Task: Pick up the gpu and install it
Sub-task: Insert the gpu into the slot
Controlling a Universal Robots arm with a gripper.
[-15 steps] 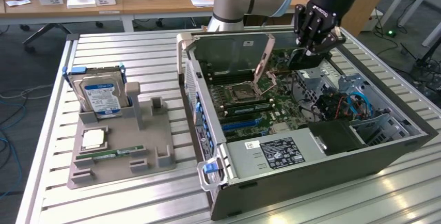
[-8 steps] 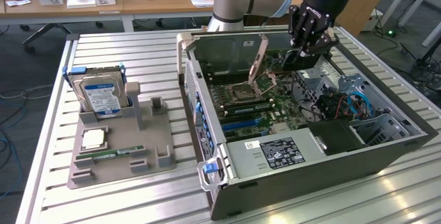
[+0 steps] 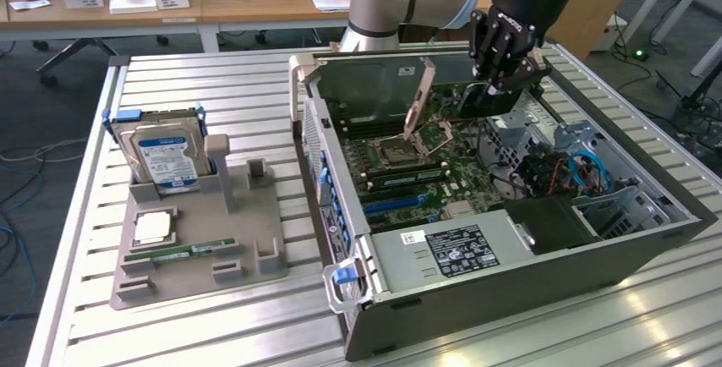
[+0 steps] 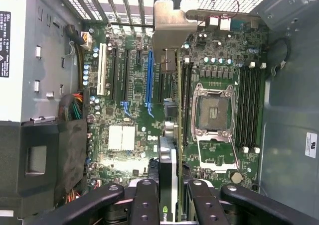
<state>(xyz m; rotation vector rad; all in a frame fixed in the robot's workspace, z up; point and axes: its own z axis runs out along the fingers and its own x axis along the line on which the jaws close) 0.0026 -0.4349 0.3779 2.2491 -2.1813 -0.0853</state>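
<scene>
My gripper is shut on the gpu and holds it above the open computer case, over the motherboard. In the wrist view the black fingers clamp the card edge-on: the gpu runs away from the gripper to its silver end bracket, which reaches toward the rear slot openings. The card hangs above the board between the long blue slot and the CPU socket, apart from both. In the exterior view the bracket slants down on the card's left end.
A grey parts tray on the exterior view's left holds a hard drive with a blue label, a CPU chip and a memory stick. The power supply and drive cage crowd the case's near side.
</scene>
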